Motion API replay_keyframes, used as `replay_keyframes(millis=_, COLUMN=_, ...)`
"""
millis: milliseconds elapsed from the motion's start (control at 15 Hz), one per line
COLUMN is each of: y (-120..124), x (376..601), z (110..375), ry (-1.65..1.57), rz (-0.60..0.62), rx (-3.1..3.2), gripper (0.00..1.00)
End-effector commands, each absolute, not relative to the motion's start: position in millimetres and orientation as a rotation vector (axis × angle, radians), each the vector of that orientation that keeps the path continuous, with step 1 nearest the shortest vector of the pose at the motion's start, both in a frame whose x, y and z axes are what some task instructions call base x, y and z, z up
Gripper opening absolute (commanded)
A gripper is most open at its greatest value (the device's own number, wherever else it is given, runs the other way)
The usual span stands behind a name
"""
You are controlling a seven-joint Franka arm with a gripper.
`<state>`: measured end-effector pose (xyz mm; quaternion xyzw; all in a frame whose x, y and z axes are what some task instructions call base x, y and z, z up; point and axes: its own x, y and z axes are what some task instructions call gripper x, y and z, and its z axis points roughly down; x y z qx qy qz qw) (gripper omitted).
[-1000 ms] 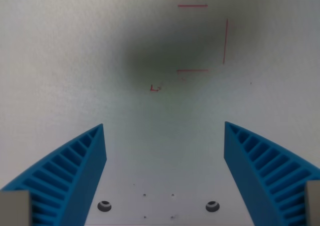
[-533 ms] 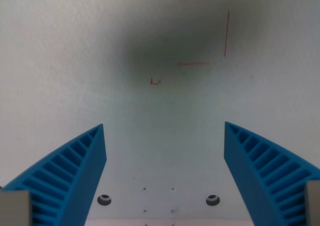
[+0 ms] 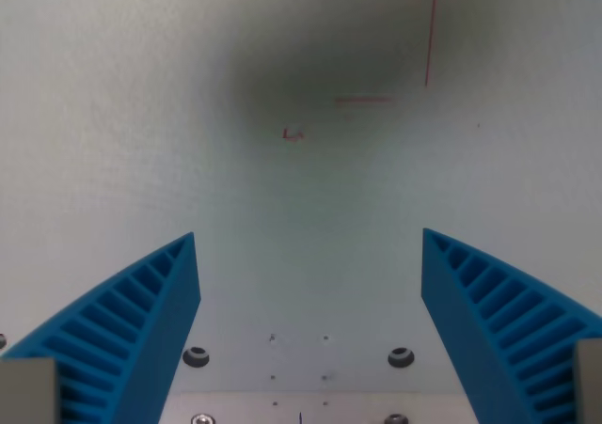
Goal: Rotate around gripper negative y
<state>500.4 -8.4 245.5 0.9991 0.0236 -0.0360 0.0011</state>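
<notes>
Wrist view shows the gripper (image 3: 308,245) empty, its jaws wide apart with nothing between them. This suits the task: a pure rotation about the gripper's own y axis involves no object, so the gripper itself is the task's thing, occupying the frame from 8 o'clock to 4 o'clock. The two blue fingers (image 3: 132,325) are ribbed, tapered wedges, apparently a flexible moulded plastic. Below lies a pale, matte white table (image 3: 141,114) carrying a soft dark shadow (image 3: 320,67) toward 12 o'clock. Thin red line markings (image 3: 430,40) sit at 1 o'clock, and a small red mark (image 3: 293,134), too blurred to read, lies near centre. Dark screw holes (image 3: 401,357) sit at 5 and 7 o'clock near a plate edge.
</notes>
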Motion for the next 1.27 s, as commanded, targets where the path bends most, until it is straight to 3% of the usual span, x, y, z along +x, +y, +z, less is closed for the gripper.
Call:
replay_keyframes(millis=67, y=-8.6, x=511.3, z=251.2, ry=0.073, rz=-0.421, rx=3.102, gripper=1.0)
replay_keyframes(millis=1267, y=-8.6, x=511.3, z=251.2, ry=0.071, rz=-0.742, rx=3.037, gripper=1.0)
